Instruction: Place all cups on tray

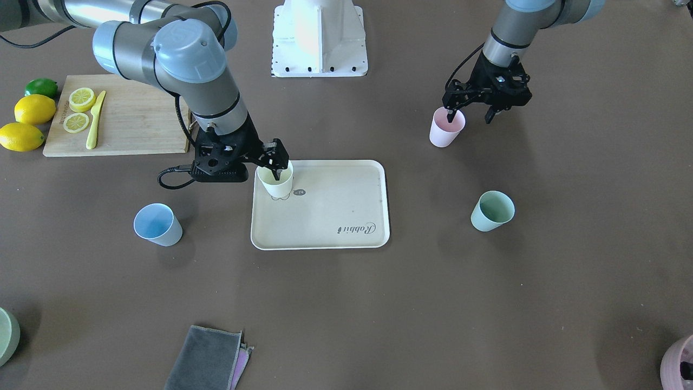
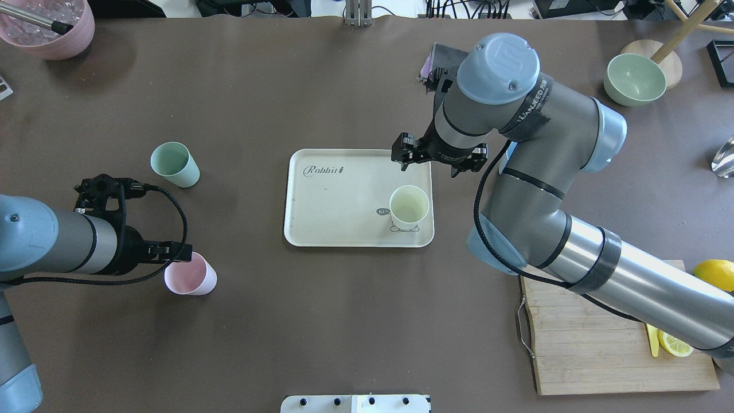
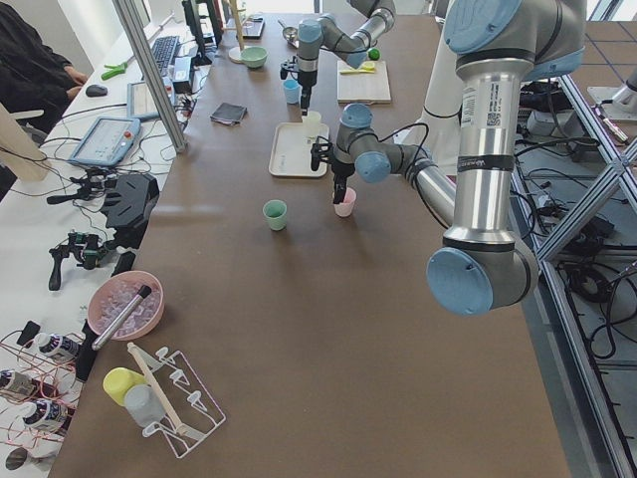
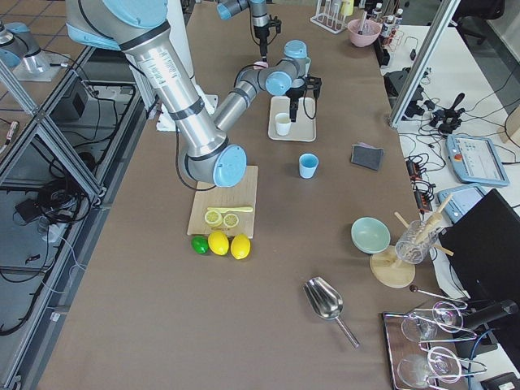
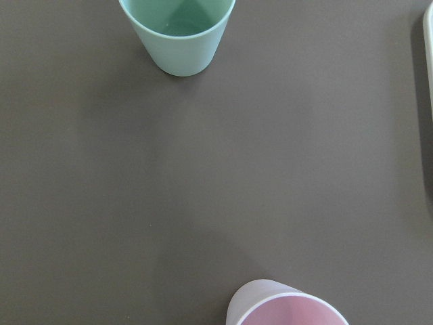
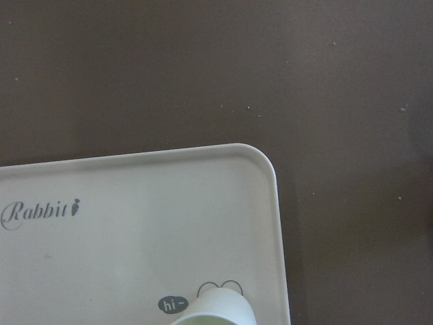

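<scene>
The cream tray point(image 1: 335, 216) lies mid-table. The pale yellow cup point(image 1: 276, 181) stands upright on its corner by the bear drawing, also in the overhead view point(image 2: 409, 206). My right gripper point(image 1: 275, 160) hangs open just above that cup, holding nothing. My left gripper point(image 1: 470, 115) is open at the upright pink cup point(image 1: 446, 127), with one finger over its mouth and the other outside; it does not grip the cup. The mint green cup point(image 1: 491, 211) and the light blue cup point(image 1: 157, 224) stand upright on the table off the tray.
A wooden cutting board point(image 1: 135, 116) with lemon slices and a yellow knife lies by the right arm, with whole lemons and a lime beside it. A grey cloth point(image 1: 208, 360), a pale green bowl point(image 2: 635, 79) and a mauve pot point(image 2: 49, 26) sit at the far edge.
</scene>
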Robot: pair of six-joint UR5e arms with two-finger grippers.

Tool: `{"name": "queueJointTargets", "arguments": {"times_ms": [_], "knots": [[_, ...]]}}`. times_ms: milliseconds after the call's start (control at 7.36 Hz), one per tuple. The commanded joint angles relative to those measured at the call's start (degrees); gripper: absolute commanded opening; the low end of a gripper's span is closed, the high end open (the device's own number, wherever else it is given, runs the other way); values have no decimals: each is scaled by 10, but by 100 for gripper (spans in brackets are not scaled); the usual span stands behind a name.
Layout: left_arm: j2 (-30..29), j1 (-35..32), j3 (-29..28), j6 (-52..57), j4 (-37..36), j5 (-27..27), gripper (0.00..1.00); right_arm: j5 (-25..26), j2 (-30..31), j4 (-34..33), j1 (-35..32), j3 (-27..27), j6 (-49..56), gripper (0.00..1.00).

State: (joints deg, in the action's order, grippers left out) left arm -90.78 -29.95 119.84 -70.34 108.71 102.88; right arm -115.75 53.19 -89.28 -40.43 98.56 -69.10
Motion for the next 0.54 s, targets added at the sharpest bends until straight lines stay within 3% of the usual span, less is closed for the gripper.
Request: {"name": "queueJointTargets", "arguments": {"times_ms": [0, 272, 407], "knots": [[2, 13, -29, -6, 36, -11, 89, -39, 7, -3, -37, 13, 11, 100], [3, 35, -31, -10, 36, -12, 44, -70, 11, -43, -77, 28, 60, 100], [3, 46, -29, -28, 37, -17, 11, -70, 27, -57, -92, 36, 107, 100]]}}
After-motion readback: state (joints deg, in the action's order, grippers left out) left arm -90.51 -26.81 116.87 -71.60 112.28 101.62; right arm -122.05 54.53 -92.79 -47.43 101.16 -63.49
